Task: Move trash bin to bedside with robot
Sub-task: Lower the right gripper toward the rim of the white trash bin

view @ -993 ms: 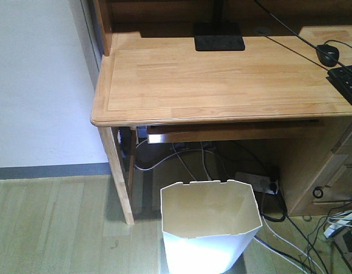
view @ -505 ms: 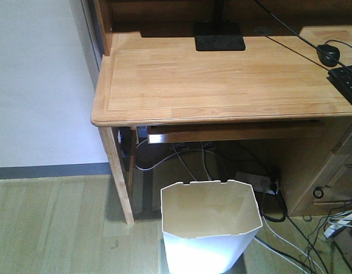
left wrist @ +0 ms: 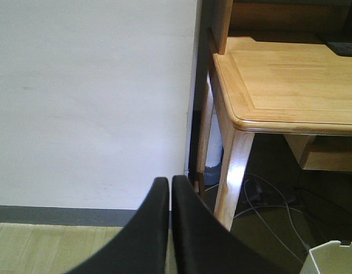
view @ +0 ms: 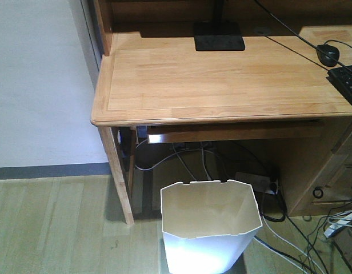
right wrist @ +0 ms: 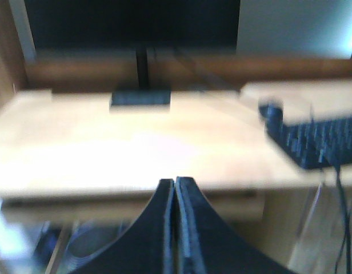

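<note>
white trash bin (view: 210,228) on the floor just in front of the wooden desk (view: 222,80), only the wrist cams catch the left gripper (left wrist: 170,191), pinched closed and empty, right gripper (right wrist: 175,191) same, blurry keyboard (right wrist: 316,140) beyond

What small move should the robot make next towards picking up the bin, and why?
Probably open the left gripper and lower it toward the rim of the bin. It is shut and empty, aimed at the wall, and only a corner of the bin shows at the lower right of its wrist view. The right gripper is shut too, facing the desk.
</note>
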You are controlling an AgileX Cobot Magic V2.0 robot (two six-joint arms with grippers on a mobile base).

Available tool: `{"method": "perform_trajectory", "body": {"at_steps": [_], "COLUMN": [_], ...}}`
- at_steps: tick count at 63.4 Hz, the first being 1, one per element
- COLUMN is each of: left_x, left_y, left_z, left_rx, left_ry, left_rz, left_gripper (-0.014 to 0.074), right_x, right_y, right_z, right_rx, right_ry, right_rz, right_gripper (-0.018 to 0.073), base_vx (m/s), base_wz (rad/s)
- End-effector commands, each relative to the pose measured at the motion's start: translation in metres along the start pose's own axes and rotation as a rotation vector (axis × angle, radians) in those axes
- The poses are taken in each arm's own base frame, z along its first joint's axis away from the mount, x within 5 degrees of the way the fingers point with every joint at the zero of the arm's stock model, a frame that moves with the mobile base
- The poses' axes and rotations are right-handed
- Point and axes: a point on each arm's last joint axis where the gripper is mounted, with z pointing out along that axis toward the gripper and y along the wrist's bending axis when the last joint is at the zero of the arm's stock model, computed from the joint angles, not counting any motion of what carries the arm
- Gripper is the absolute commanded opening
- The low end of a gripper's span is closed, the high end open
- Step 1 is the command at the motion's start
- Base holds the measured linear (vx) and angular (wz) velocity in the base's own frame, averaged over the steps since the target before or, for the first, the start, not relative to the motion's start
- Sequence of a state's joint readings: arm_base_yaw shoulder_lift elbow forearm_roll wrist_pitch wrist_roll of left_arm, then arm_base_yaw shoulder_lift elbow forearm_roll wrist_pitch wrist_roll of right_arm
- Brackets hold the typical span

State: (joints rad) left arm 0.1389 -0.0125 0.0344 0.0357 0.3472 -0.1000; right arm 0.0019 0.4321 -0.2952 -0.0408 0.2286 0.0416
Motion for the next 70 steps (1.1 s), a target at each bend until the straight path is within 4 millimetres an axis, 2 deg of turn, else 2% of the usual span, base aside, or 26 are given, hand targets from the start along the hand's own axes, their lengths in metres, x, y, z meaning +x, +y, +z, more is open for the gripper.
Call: {"method": "perform_trajectory", "body": {"at_steps": [1,17,27,37,47,54,61,70], "left_x": [-0.005,-0.005,-0.005,-0.005,-0.005,-0.005,-0.005,-0.005], "left_y": [-0.001,-0.001,-0.001,-0.001,-0.001,-0.001,-0.001,-0.001], "left_z": [-0.001,-0.001,-0.001,-0.001,-0.001,-0.001,-0.001,-0.001], "left_rx": [0.011,0.011,0.011,0.011,0.011,0.011,0.011,0.011], "left_ry": [-0.076,-0.076,-0.076,-0.076,-0.076,-0.076,-0.076,-0.076], "left_rz": [-0.006,-0.006,-0.006,-0.006,-0.006,-0.006,-0.006,-0.006], "left_gripper": [-0.0006,-0.0006,-0.0006,-0.0006,-0.0006,-0.0006,-0.0006,-0.0006], "right_x": [-0.007,0.004,0.009,0.010,0.010,0.010,0.010,0.009], "right_y": [0.002,0.001,-0.001,-0.001,-0.001,-0.001,-0.001,0.000], "right_z": [0.006,0.014,0.017,0.018,0.018,0.018,0.018,0.018], "right_rx": [-0.015,-0.008,0.008,0.009,0.009,0.009,0.009,0.000], "right_ry": [0.098,0.233,0.286,0.307,0.306,0.306,0.306,0.297], "right_rz": [0.070,0.037,-0.017,-0.019,-0.019,-0.017,-0.012,0.017], "right_gripper": [-0.0009,-0.0007,0.0042,0.0189,0.0431,0.0545,0.0596,0.0588], "base_vx": [0.00,0.00,0.00,0.00,0.00,0.00,0.00,0.00], "base_wz": [0.00,0.00,0.00,0.00,0.00,0.00,0.00,0.00]}}
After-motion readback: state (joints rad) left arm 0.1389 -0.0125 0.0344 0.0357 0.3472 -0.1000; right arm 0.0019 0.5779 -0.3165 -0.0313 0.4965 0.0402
